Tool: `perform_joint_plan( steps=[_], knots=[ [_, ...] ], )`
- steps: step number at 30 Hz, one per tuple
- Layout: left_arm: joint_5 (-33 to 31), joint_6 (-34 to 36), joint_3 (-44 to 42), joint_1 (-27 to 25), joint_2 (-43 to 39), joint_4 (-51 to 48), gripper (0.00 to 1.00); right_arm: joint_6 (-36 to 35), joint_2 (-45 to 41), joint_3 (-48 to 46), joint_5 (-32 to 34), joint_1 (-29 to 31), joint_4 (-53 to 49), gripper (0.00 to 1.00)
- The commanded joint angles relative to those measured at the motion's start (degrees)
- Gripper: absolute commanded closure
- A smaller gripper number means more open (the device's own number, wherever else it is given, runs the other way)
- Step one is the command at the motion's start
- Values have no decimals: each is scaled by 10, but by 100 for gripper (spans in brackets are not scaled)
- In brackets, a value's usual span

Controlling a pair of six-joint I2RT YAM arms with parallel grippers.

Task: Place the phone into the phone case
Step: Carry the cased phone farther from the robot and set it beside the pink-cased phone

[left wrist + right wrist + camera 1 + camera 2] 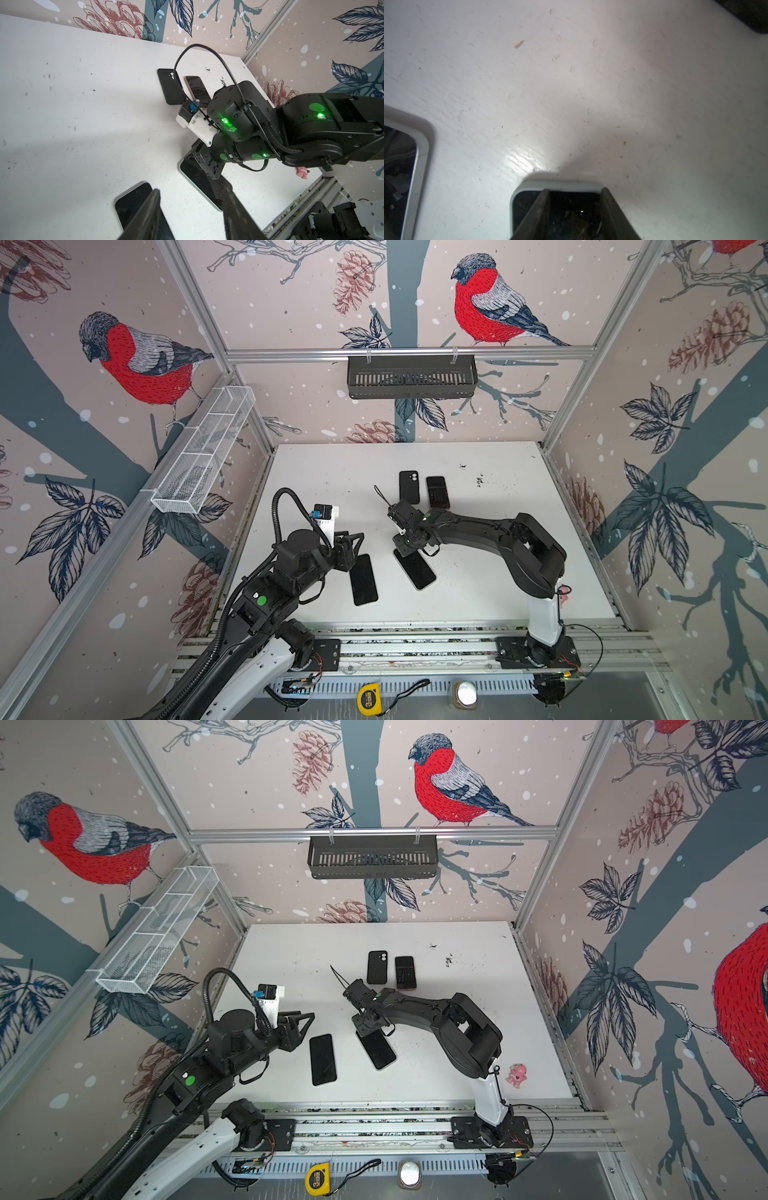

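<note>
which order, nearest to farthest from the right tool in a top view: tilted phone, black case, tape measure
1. tilted phone, directly under the right tool.
2. black case, behind it, toward the back.
3. tape measure, far off at the front edge of the view.

Left gripper, right gripper: jaws apart.

Yellow tape measure, white mesh tray on side rail, black basket on back rail, small pink toy
</note>
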Motion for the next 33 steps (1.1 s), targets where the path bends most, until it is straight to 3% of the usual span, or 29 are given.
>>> perform_joint_plan(
  steps=[1, 2, 7, 9, 21, 28, 33],
  knots=[
    [-4, 2, 0, 1, -2, 8, 51, -4, -18, -7, 0, -1, -69, 58],
    [-4, 2, 0, 0, -3, 9, 51, -3, -35, -10, 3, 1, -68, 56],
    [-4, 3, -2, 2, 0, 12, 51, 9, -113, -48, 17, 16, -66, 15],
    [-3, 4, -2, 1, 1, 13, 51, 15, -131, -68, 2, 23, -59, 12],
    [-4, 4, -3, 1, -1, 15, 51, 49, -110, -147, -17, 63, -16, 8],
    [-3, 4, -3, 1, -1, 15, 51, 65, -84, -150, 4, 70, -12, 19],
    [-4, 4, -3, 1, -1, 15, 51, 64, -121, -159, 47, 77, -5, 31]
  ],
)
